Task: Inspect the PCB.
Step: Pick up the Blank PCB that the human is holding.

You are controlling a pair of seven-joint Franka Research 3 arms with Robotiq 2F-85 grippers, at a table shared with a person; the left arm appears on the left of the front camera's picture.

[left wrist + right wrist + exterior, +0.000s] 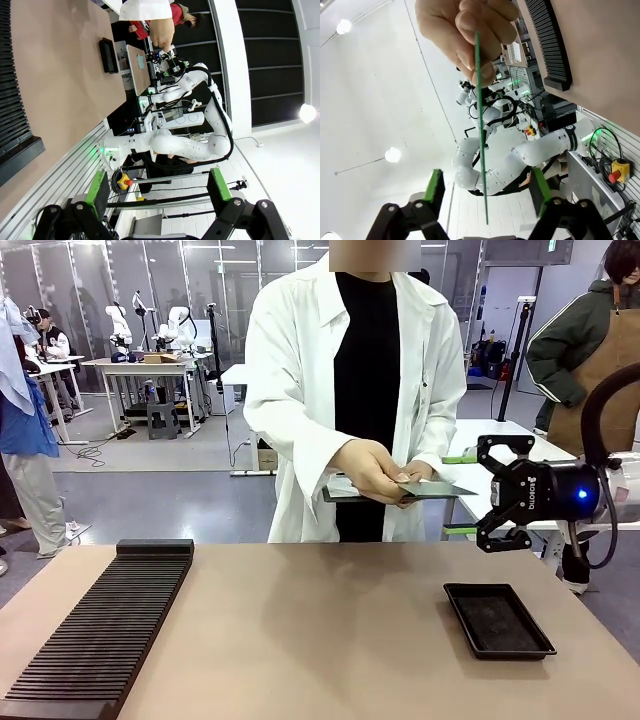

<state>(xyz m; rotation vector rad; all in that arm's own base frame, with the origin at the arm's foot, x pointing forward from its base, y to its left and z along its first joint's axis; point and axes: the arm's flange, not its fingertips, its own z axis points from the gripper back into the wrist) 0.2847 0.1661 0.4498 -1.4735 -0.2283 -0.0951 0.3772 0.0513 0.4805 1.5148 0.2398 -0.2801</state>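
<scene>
One black tray [498,620] on table [330,640], contents unclear; PCB [450,488] in person's hand [372,472].

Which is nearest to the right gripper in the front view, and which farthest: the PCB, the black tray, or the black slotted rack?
1. The PCB, level with and just left of the right gripper, held in the person's hand.
2. The black tray, on the table below the gripper.
3. The black slotted rack, far across on the table's left side.
</scene>
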